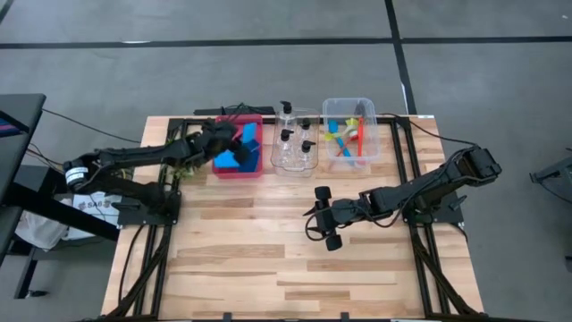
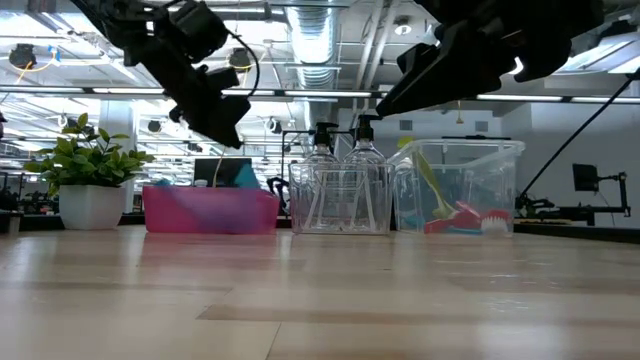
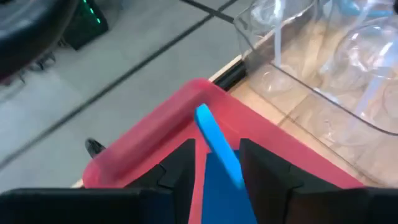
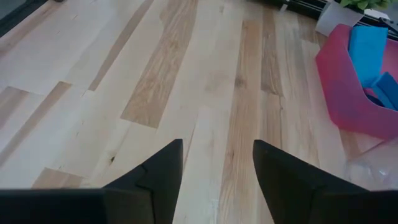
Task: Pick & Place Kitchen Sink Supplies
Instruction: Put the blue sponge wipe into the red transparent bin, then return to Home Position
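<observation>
High view: left gripper (image 1: 234, 140) over red tray (image 1: 223, 170), fingers pinching a blue sponge (image 3: 217, 146) on edge. Bottles (image 1: 293, 139) and brushes (image 1: 347, 134) binned beside tray. Right gripper (image 1: 322, 217) spread, idle, well clear. Nearly finished, likely.

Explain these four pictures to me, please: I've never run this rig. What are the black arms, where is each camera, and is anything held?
Two robot arms work at a wooden table. One picture looks straight down, one looks level across the tabletop, and one comes from each wrist.

At the far edge stand a red tray, a clear bin of pump bottles and a clear bin of brushes; a potted plant sits beside the tray.

The left gripper is over the tray, its fingers on either side of an upright blue sponge; I cannot tell whether they grip it. The right gripper hangs open over bare wood, holding nothing.
</observation>
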